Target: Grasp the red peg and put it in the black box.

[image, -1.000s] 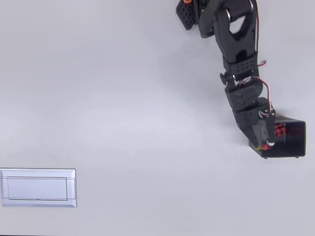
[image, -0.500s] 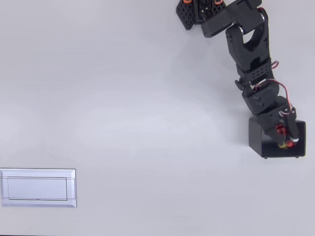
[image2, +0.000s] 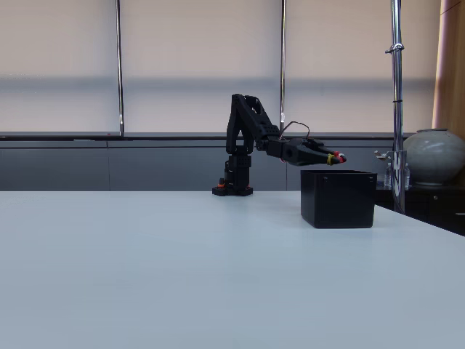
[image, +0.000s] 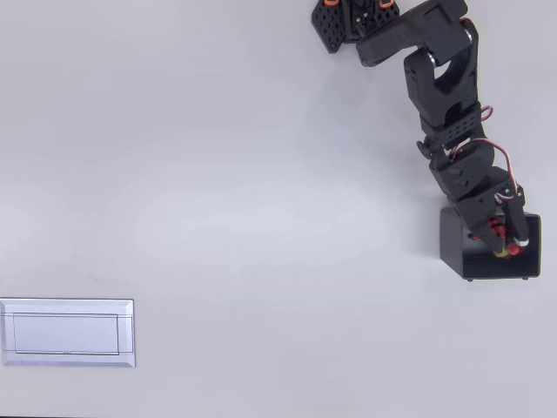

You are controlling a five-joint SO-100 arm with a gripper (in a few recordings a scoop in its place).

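A black SO-100 arm reaches from its base at the far edge of the white tabletop (image: 261, 192) and holds its hand (image: 509, 246) over the black box (image: 454, 248), which sits at the right side of the overhead view, close to the tabletop's right edge. In the fixed view the hand (image2: 333, 158) hangs just above the rim of the black box (image2: 338, 198), tips angled slightly down, clear of the walls. A small red spot with a touch of yellow shows at the fingertips in both views; whether that is the red peg (image: 513, 250) held between the fingers or the fingers' own coloured tips cannot be told, and how far the fingers stand apart cannot be made out either. More red (image: 496, 230) shows beside the hand inside the box opening in the overhead view, too small to identify surely.

Far to the left, near the front-left corner in the overhead view, lies a flat pale grey tray (image: 67, 332), its left end at the picture's edge. Between tray and box the white surface runs broad and bare, leaving wide room on the arm's right. In the fixed view a metal pole (image2: 396, 109) and a round grey jar (image2: 434, 158) stand beyond the tabletop, right of the box.
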